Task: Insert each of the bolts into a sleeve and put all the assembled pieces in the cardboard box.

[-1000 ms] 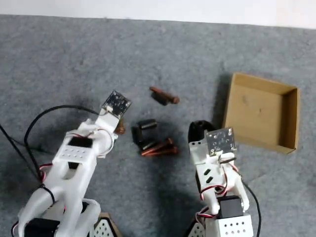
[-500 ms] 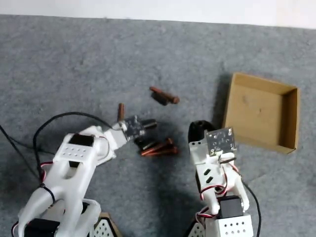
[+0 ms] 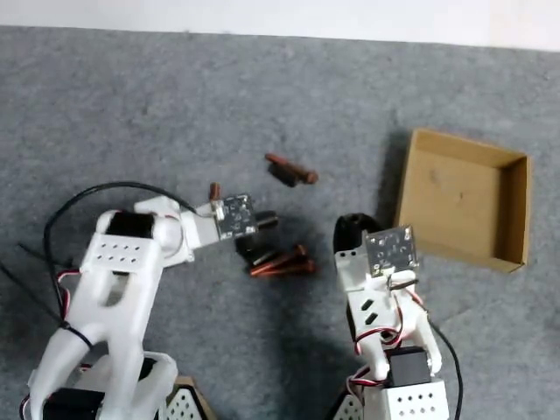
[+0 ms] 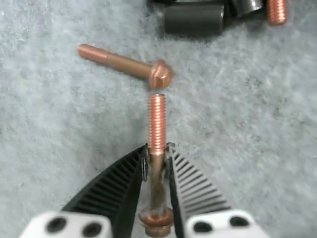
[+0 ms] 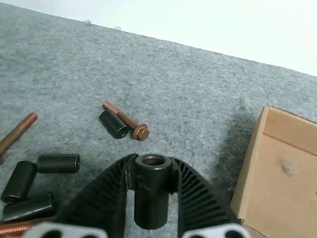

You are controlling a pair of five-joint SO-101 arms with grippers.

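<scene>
My left gripper [image 4: 156,147] is shut on a copper bolt [image 4: 157,119] whose threaded end sticks out past the fingertips. In the high view this bolt [image 3: 214,190] hangs left of the loose black sleeves [image 3: 260,222]. Beyond it a second bolt [image 4: 124,62] lies on the carpet, with a sleeve [image 4: 194,19] farther off. My right gripper [image 5: 151,162] is shut on a black sleeve [image 5: 151,196], held upright with its bore showing; in the high view it [image 3: 353,229] stands left of the cardboard box [image 3: 512,210].
A bolt [image 5: 125,120] and a sleeve [image 5: 114,124] lie together on the grey carpet farther back. Two copper bolts [image 3: 280,262] lie between the arms beside more sleeves [image 5: 58,162]. The box [image 5: 282,178] holds nothing.
The left arm turned its wrist, carrying the bolt along. The right arm has kept still with its sleeve.
</scene>
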